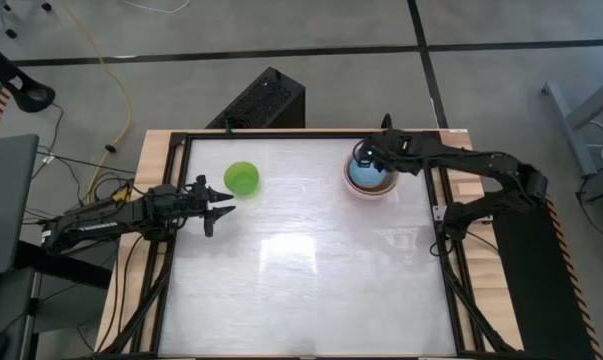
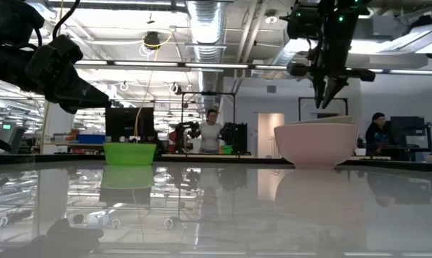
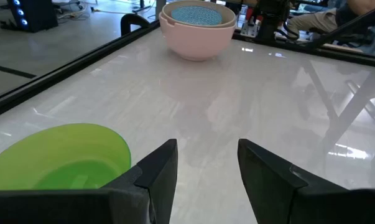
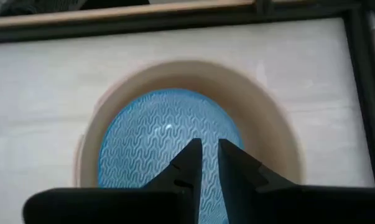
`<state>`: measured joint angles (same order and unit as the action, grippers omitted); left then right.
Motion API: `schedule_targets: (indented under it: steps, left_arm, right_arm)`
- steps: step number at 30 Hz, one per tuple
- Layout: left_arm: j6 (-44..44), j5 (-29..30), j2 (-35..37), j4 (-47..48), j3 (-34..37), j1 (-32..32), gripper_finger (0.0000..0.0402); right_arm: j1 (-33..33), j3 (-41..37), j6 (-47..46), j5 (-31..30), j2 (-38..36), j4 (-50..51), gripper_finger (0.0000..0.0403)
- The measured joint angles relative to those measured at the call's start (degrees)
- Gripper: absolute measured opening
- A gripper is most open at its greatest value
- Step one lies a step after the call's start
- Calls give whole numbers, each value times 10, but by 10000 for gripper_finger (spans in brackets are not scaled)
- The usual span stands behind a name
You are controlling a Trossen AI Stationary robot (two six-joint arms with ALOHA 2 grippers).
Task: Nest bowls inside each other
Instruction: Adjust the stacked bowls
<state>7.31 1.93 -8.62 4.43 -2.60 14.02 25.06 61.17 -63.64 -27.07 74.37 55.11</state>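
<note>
Where the stack (image 1: 370,178) of bowls stands at the desk's far right corner, the blue bowl (image 4: 168,140) lies innermost, inside a beige bowl (image 4: 268,134), which sits in a pink outer bowl (image 3: 196,40). The green bowl (image 1: 242,178) stands alone, well to the left of the stack, on the far left part of the desk (image 1: 311,270).

The right pincer (image 4: 204,152) hangs straight above the stack, tips pointing down over the blue bowl; its fingers stand nearly together with only a thin gap, and nothing is between them. In the low view its tips are clear of the stack's rim.

The left pincer (image 3: 206,165) hovers low over the desk, just left of the green bowl from the stack's side, its fingers spread apart and empty, the green bowl beside one finger but not between them.

Beyond the stack, past the desk's far edge, people (image 2: 212,129) stand in the room.
</note>
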Motion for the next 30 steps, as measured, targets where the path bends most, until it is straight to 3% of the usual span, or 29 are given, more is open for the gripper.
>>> schedule_targets:
  steps: [12,18,23,30]
  left_arm:
    - [0,0,0,0,0,0,158]
    - [0,0,0,0,0,0,158]
    - [0,0,0,0,0,0,158]
    - [0,0,0,0,0,0,158]
  right_arm:
    - [10,-21,-83,-35,38,64,22]
    - [6,-26,-98,-100,75,50,5]
    - [21,-26,-57,-52,68,42,6]
    - [19,-26,-55,-63,21,44,6]
